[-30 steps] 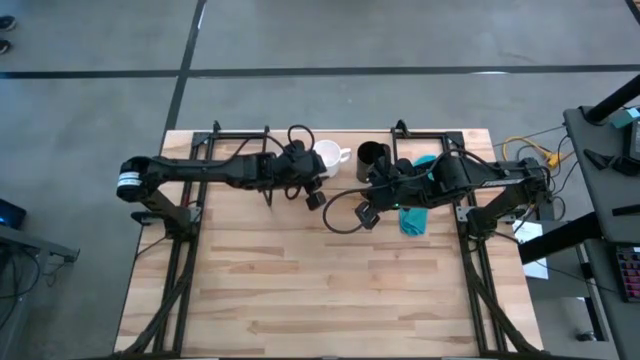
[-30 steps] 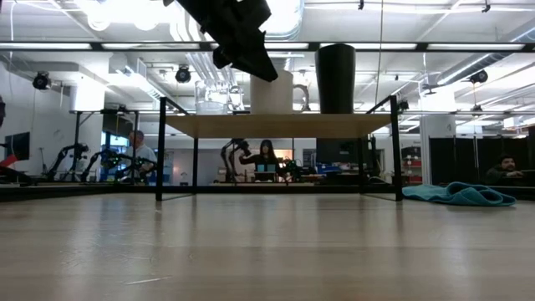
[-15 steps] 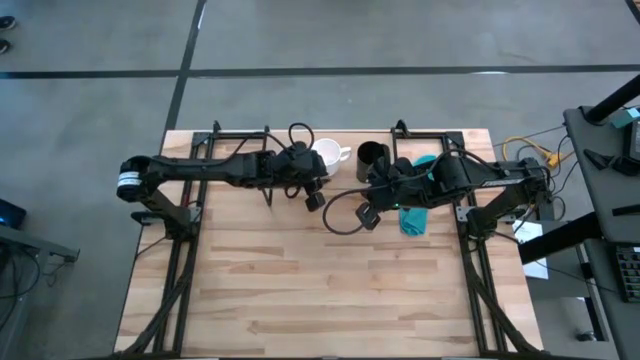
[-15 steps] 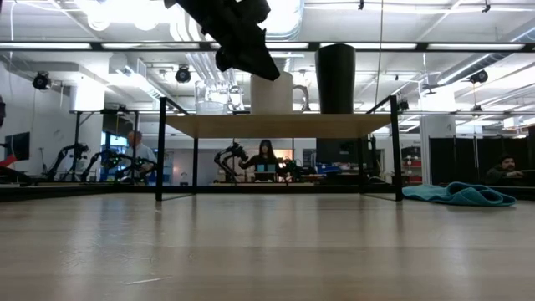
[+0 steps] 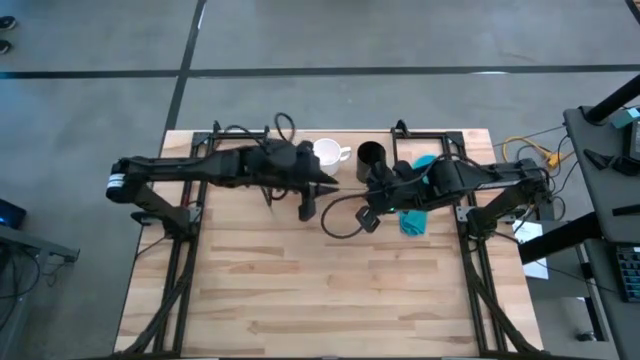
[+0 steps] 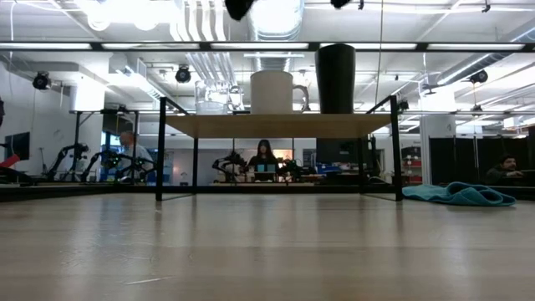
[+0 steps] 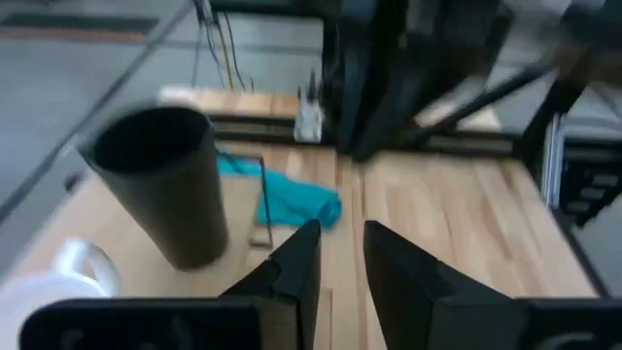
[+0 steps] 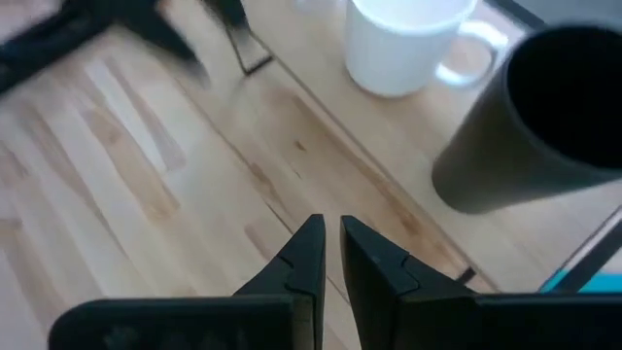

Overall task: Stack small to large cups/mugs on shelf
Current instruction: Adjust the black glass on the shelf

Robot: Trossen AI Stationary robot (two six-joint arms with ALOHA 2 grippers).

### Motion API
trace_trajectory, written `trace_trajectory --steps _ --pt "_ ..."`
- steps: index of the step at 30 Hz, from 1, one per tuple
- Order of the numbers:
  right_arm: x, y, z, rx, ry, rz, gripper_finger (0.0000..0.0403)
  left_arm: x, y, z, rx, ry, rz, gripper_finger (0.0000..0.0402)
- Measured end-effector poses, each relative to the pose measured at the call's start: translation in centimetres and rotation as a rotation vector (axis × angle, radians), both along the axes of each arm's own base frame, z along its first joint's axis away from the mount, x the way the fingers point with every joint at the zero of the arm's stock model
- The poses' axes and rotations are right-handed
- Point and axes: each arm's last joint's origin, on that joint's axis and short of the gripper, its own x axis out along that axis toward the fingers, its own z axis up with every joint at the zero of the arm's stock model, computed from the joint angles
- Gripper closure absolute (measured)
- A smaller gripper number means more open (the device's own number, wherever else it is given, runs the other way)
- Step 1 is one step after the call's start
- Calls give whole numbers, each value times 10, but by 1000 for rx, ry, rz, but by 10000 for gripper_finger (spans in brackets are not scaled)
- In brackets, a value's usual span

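Note:
The white mug [image 5: 325, 153] and the taller black cup [image 5: 371, 155] stand upright side by side on the shelf [image 6: 276, 125], a light board on black wire legs. The tiny clear glass cup stands on the shelf too, left of the mug in the low view. My left gripper [image 5: 331, 180] hovers high, just near of the mug, and points toward the table's right. Its fingers [image 7: 301, 262] are a narrow gap apart and hold nothing. My right gripper [image 5: 372, 188] hovers near of the black cup [image 8: 544, 117], shut and empty. Only the arms' lowest tips show at the top of the low view.
A teal cloth [image 6: 460, 194] lies on the table to the right of the shelf, under my right arm [image 5: 415, 218]. The broad near half of the wooden table [image 5: 330, 290] is bare. People and equipment show in the room behind the shelf.
My left gripper has risen from just beside the white mug, almost out of the top of the low view. It has also drawn a little toward the near edge and turned about. The mug and the black cup have stayed in place on the shelf.

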Motion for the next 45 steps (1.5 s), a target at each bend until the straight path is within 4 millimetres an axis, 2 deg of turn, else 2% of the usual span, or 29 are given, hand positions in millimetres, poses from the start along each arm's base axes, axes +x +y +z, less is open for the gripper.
trace_trajectory --steps 6,12,22,30,45 --pt "3 1 -28 8 63 -38 371 -24 -1 33 8 -110 3 333" --pt "12 1 -46 -10 30 -60 371 -52 -2 50 63 -154 8 333" --pt "11 -2 -54 -78 27 -131 371 -87 -3 71 135 -230 45 333" --pt "11 -3 -53 -86 23 -139 371 -98 -3 75 166 -245 59 333" --pt "12 -10 -54 -141 25 -170 371 -99 -3 73 163 -225 59 333"
